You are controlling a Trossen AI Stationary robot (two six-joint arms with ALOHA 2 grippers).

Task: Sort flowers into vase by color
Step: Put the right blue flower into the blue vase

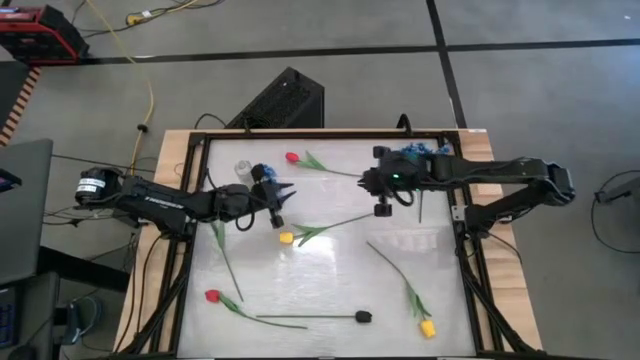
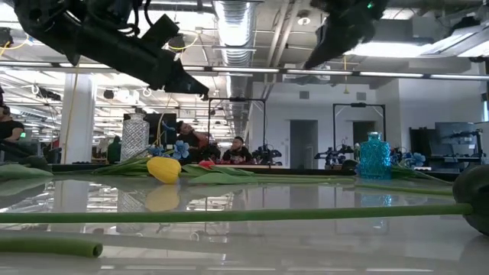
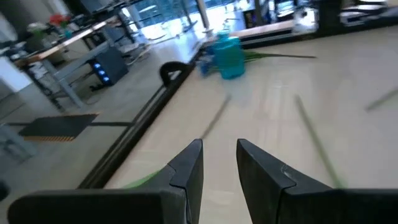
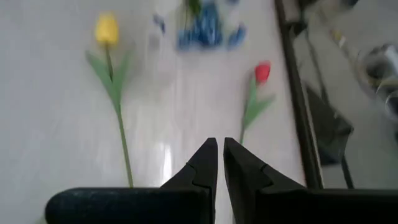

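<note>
High view: left gripper (image 1: 280, 208) hangs over the upper left of the desk (image 1: 330, 290), right gripper (image 1: 381, 196) over the upper centre-right; neither holds anything.

Left wrist view: fingers (image 3: 186, 171) stand a narrow gap apart, empty.

Right wrist view: fingers (image 4: 205, 163) nearly closed, a slit between the tips, nothing in it.

Flowers lie scattered flat on the desk: red tulip (image 1: 292, 157) at upper centre, yellow tulip (image 1: 286, 237) mid-frame, second red tulip (image 1: 212, 296) lower left, black-headed flower (image 1: 363, 316) bottom centre, second yellow tulip (image 1: 427, 328) lower right.

Blue sprigs (image 1: 418, 151) sit at the upper right edge, by the right arm.

Low view shows a blue glass vase (image 2: 374, 156) standing upright at right and a clear vase (image 2: 134, 137) at left; people sit in the room behind.
</note>
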